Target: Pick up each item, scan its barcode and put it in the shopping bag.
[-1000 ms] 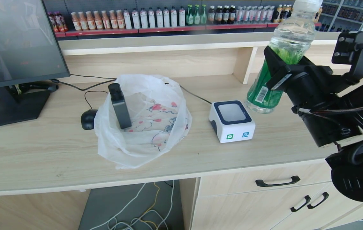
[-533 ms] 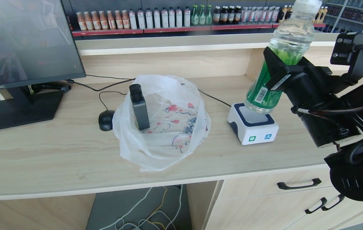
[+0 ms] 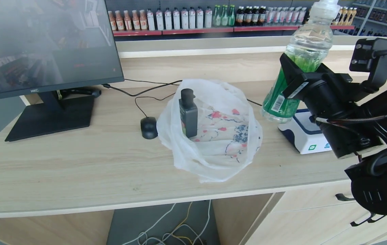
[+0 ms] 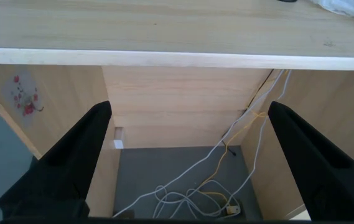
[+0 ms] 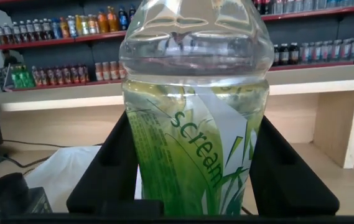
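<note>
One drink bottle (image 3: 307,44) is held by the right pincer (image 3: 297,73), whose two black fingers are closed against the bottle's sides at mid-height. The bottle is clear, with a pale cap and a green leaf-patterned label; it is tilted slightly, cap uppermost. A white barcode (image 3: 277,103) is seen low on the label, turned toward the head camera. Slanted dark green lettering on the label is seen in the right wrist view (image 5: 195,93). The bottle is carried clear of the table (image 3: 60,163), its base seen over the side of the scanner (image 3: 304,136) nearest the shopping bag (image 3: 213,136). The scanner is a white box with a dark-rimmed top window and two small coloured badges on its front.

The shopping bag, thin and white with a red and blue print, lies open on the table. A dark bottle (image 3: 188,115) is stood upright inside it.

The left pincer (image 4: 189,155) is spread wide and grips nothing; it is held in front of the table's edge, facing loose cables (image 4: 189,193) on the floor.

A mouse (image 3: 148,127) is placed just beside the bag, and a monitor (image 3: 43,44) stands further to the left. A shelf (image 3: 213,17) of bottles lines the back wall.
</note>
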Controlling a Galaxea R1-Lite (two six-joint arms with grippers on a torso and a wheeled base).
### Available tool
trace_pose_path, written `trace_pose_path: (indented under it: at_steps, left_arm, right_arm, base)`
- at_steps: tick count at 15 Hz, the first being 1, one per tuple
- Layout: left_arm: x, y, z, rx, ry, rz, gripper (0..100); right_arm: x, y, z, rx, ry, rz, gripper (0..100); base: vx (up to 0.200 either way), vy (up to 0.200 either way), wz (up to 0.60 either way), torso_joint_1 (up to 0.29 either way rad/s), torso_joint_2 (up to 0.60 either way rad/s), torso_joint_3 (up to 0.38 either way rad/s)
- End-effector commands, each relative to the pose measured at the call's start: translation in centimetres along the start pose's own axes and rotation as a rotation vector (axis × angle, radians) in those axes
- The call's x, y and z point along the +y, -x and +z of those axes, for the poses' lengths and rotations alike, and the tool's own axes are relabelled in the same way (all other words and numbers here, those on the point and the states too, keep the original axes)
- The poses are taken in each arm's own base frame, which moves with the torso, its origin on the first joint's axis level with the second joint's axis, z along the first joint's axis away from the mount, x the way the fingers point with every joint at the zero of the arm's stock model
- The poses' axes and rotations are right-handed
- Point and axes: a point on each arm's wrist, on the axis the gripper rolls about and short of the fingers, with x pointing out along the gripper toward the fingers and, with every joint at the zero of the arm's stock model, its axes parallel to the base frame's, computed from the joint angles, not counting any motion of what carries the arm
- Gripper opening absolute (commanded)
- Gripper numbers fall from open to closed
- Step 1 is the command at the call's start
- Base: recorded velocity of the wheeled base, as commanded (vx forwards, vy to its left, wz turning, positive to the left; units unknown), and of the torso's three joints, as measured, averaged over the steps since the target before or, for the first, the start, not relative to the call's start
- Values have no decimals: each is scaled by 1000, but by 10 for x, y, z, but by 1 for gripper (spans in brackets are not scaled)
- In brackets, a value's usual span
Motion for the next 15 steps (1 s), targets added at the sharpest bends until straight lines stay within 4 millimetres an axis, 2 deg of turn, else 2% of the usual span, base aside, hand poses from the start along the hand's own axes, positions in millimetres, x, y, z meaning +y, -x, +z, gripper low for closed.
trace_pose_path:
  at_steps: [1,4,8,15]
  left_arm:
    - [0,0,0,0,0,-1,100]
    - [0,0,0,0,0,1,100]
    - [0,0,0,0,0,1,100]
    - [0,0,0,0,0,1,100]
  right_arm:
    - [1,1,-6,16,5,2,0]
    - [1,-1,-10,24,5,3,0]
    - [4,-5,-29,58,13,6,0]
    - [18,-24,-74,97,13,25,0]
  base:
    - [0,0,0,0,0,0]
    - [0,0,0,0,0,0]
    - [0,0,0,0,0,0]
    - [0,0,0,0,0,0]
